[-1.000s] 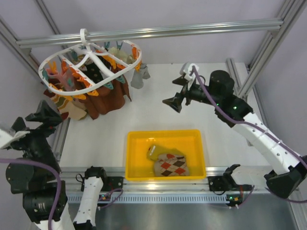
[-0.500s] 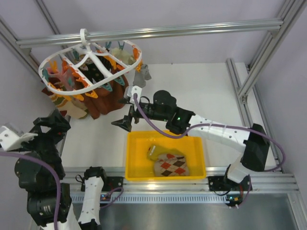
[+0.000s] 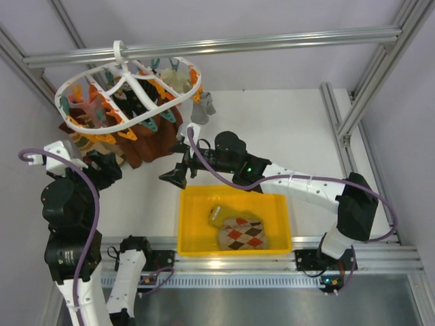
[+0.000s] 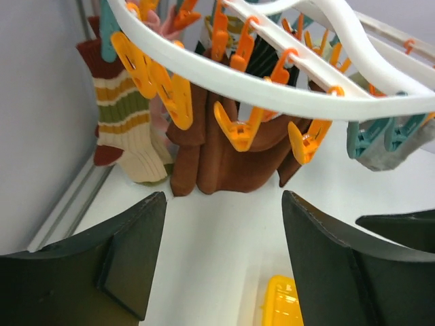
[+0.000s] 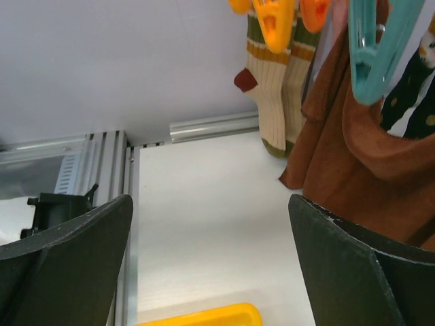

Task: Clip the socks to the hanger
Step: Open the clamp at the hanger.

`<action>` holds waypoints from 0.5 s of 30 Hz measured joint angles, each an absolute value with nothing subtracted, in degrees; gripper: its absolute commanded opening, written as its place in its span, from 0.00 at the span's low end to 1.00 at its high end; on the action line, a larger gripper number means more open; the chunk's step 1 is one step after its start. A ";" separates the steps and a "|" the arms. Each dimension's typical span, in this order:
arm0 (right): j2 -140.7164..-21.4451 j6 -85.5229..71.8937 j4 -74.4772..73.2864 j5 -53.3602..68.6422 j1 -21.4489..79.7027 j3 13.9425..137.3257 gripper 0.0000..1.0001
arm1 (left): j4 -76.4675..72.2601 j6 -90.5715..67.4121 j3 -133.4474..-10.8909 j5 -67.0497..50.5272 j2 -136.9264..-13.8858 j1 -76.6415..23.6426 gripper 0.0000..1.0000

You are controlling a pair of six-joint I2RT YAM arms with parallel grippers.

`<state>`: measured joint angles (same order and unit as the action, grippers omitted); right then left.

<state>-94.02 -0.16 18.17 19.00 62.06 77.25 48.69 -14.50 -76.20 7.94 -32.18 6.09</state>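
Note:
The white round hanger (image 3: 129, 95) hangs at the back left with orange and teal clips; its rim (image 4: 272, 85) fills the top of the left wrist view. A tan argyle sock (image 3: 243, 233) and a mustard-yellow sock (image 3: 219, 214) lie in the yellow bin (image 3: 279, 204). My right gripper (image 3: 178, 161) is open and empty, just past the bin's far left corner, below the hanger's near edge; the right wrist view (image 5: 211, 204) shows bare table between the jaws. My left gripper (image 3: 103, 168) is open and empty left of the bin, aimed at the hanging socks (image 4: 223, 204).
Rust-brown socks (image 4: 231, 156) and a striped cream sock (image 4: 129, 132) hang from the hanger above the table. A small grey sock (image 3: 197, 112) hangs at its right side. The bin's corner shows in both wrist views (image 4: 285, 302) (image 5: 204, 316). An aluminium rail (image 5: 211, 125) runs along the left wall.
My right arm swept from the back right to the bin's far left corner, then barely moved. My left arm came down and turned its gripper toward the hanger.

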 measured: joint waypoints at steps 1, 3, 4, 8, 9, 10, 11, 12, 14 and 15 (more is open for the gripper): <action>-94.02 -0.62 18.02 19.18 61.71 76.71 0.96 | 48.14 -14.63 -74.72 6.42 -31.29 6.33 0.72; -94.00 -1.23 17.87 19.35 61.06 75.66 0.96 | 48.07 -15.07 -72.53 4.03 -29.80 6.79 0.72; -93.91 -1.41 17.69 19.46 60.71 75.16 0.97 | 47.86 -15.42 -71.66 3.03 -29.19 6.98 0.72; -92.51 -1.65 17.15 19.55 58.96 72.20 0.95 | 45.21 -18.94 -67.94 -1.93 -27.57 7.40 0.64; -91.96 -1.65 17.06 19.55 58.48 71.53 0.95 | 44.10 -20.08 -66.87 -3.20 -27.31 7.42 0.64; -91.50 -1.69 17.06 19.53 58.08 71.07 0.94 | 42.72 -20.99 -65.58 -4.32 -26.87 7.44 0.64; -90.91 -1.74 16.86 19.51 57.56 70.46 0.93 | 41.56 -21.71 -64.23 -5.43 -26.39 7.44 0.64; -90.13 -1.72 16.80 19.55 56.95 69.82 0.92 | 40.42 -22.68 -62.59 -6.66 -25.80 7.44 0.64; -88.90 -1.72 16.67 19.51 55.86 69.04 0.88 | 38.35 -23.86 -60.10 -8.54 -24.88 7.44 0.63; -88.31 -1.69 16.67 19.51 55.18 68.69 0.86 | 37.32 -24.38 -59.16 -9.76 -24.71 7.44 0.62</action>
